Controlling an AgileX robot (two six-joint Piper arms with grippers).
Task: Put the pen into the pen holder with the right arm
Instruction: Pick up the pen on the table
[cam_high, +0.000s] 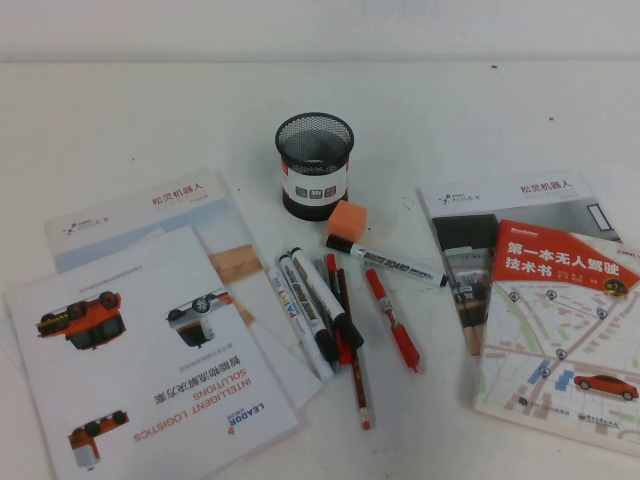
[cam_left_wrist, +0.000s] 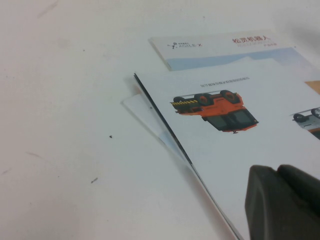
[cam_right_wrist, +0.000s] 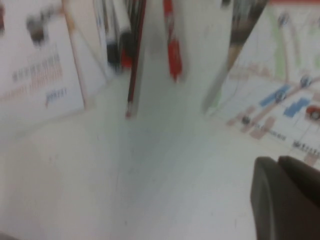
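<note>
pen (cam_high: 391, 319) flat on surface (cam_high: 150, 130), long axis near-to-far, just right of markers (cam_high: 310, 300) | left gripper (cam_left_wrist: 282, 202) over brochure (cam_left_wrist: 240, 135), right gripper (cam_right_wrist: 287, 197) over bare surface; jaws' state can't be told

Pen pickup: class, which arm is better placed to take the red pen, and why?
Right. The right gripper hangs over bare table facing the pen; the left gripper sits over the brochures, away from it.

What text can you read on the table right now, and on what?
"松灵机器人": rear left brochure and right brochure.
"INTELLIGENT LOGISTICS SOLUTIONS", "LEADOR": front left brochure, upside down.
"第一本无人驾驶技术书": book.
Unreadable: pen holder label, marker print.
Tools: left tool over front left brochure; right tool beside book.
</note>
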